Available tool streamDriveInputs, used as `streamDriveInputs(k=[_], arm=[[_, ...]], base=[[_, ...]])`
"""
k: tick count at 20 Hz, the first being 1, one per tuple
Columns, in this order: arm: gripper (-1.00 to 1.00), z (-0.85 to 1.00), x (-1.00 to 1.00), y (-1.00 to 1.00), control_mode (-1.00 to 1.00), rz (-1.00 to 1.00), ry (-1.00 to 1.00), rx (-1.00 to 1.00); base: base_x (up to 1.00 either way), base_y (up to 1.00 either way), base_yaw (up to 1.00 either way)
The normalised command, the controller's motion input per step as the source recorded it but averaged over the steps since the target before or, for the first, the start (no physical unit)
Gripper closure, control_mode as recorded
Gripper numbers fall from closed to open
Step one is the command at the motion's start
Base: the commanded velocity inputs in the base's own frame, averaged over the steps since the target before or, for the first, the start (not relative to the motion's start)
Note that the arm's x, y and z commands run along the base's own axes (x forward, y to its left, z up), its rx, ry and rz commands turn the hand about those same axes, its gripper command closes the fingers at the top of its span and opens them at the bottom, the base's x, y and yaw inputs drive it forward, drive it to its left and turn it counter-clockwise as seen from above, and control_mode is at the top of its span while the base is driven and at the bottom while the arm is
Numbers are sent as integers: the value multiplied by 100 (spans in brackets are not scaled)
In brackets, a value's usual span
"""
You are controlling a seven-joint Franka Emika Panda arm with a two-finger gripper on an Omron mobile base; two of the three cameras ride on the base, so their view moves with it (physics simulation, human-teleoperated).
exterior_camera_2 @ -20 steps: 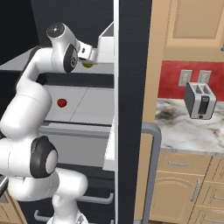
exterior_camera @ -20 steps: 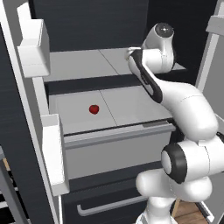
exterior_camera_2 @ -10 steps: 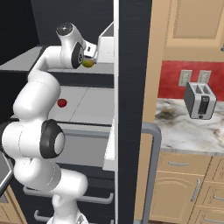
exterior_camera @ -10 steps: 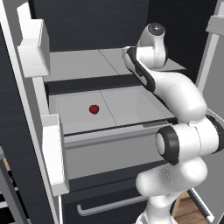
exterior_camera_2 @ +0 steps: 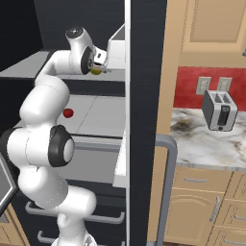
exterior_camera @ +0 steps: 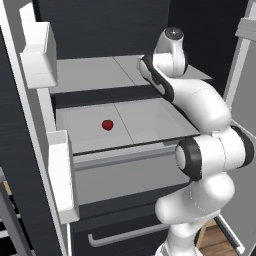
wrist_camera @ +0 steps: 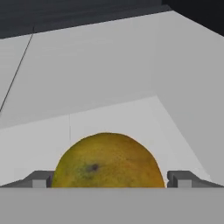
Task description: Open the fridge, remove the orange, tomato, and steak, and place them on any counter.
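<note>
The orange (wrist_camera: 108,161) sits on the upper pale grey shelf (exterior_camera: 95,72) inside the fridge (exterior_camera_2: 146,96), toward the shelf's right side, and in the hand view it lies right between the two dark fingertips (wrist_camera: 40,178), one on each side of it with a sliver of gap showing. The hand (wrist_camera: 109,180) is spread wide around the fruit, not yet squeezing it as far as I can see. From the right base view a bit of the yellowish fruit (exterior_camera_2: 97,70) peeks out just past the wrist, next to a white door bin (exterior_camera_2: 116,47). The white arm (exterior_camera: 200,105) reaches up and back from the base, bending over the lower shelf and into the upper one. On the lower shelf (exterior_camera: 135,117), well apart from the orange and further left, the tomato (exterior_camera: 107,124) rests on its own, a small glossy red ball. Both fridge doors stand open, the left one carrying white bins (exterior_camera: 37,52). Off to the right of the fridge, the marbled counter (exterior_camera_2: 202,144) runs over beige cabinets, and a steel toaster (exterior_camera_2: 219,110) stands on it against a red backsplash.
</note>
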Motion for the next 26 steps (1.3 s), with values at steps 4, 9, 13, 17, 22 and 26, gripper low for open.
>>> streamDriveInputs(k=[4,9,13,17,22,26], arm=[[-100,-29,0,2,-100,-3,4,5],[100,-31,11,3,-100,-3,3,3],[100,-2,13,0,-100,0,2,0],[100,0,-8,0,-100,0,0,0],[100,4,-92,4,-100,0,-9,0],[100,29,-100,12,-100,0,-3,-4]], base=[[0,0,0],[0,0,0],[0,0,0],[0,0,0],[0,0,0],[0,0,0]])
